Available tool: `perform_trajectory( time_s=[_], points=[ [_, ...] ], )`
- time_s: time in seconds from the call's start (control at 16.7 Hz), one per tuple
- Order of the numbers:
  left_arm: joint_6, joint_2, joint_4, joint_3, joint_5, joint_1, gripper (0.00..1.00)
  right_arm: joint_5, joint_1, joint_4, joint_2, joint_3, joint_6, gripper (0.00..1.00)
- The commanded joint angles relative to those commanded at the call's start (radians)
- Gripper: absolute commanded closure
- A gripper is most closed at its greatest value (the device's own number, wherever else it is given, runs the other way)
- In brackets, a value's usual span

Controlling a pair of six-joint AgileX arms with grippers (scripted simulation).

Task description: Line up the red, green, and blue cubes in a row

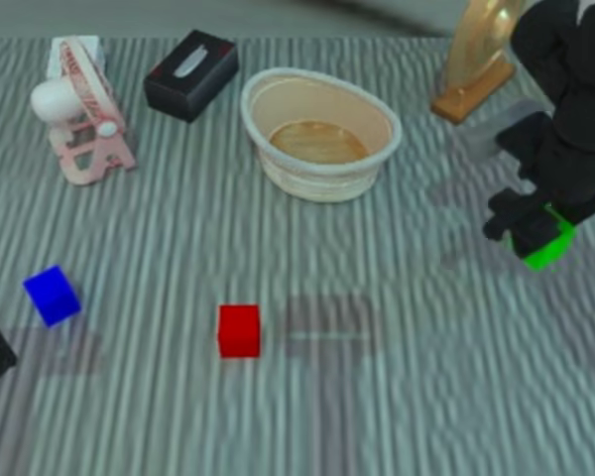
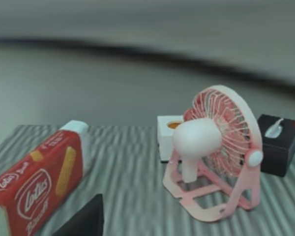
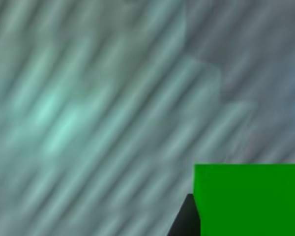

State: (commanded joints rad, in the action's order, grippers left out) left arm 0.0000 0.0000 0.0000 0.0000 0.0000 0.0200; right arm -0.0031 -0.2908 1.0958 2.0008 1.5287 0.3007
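Right pincer (image 1: pixel 532 234) around green cube (image 1: pixel 549 247)

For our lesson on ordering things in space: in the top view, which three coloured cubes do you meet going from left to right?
Small deep blue cube → small bright red cube → small bright green cube, which sits under the right gripper near the table's right edge.

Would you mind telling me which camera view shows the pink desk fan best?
The left wrist view: the pink desk fan stands there large and whole, with its cage, white hub and stand all visible. The top view shows it only small, from above, at the table's far left. The right wrist view does not show it at all.
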Motion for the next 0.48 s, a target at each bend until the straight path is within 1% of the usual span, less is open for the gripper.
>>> perform_trajectory(
  time_s=[0.24, 0.48],
  points=[
    [0.000, 0.000, 0.000, 0.000, 0.000, 0.000, 0.00, 0.003, -0.123, 0.050, 0.057, 0.090, -0.277, 1.00],
    [0.000, 0.000, 0.000, 0.000, 0.000, 0.000, 0.00, 0.004, -0.266, 0.106, 0.116, 0.180, -0.615, 1.00]
  ],
)
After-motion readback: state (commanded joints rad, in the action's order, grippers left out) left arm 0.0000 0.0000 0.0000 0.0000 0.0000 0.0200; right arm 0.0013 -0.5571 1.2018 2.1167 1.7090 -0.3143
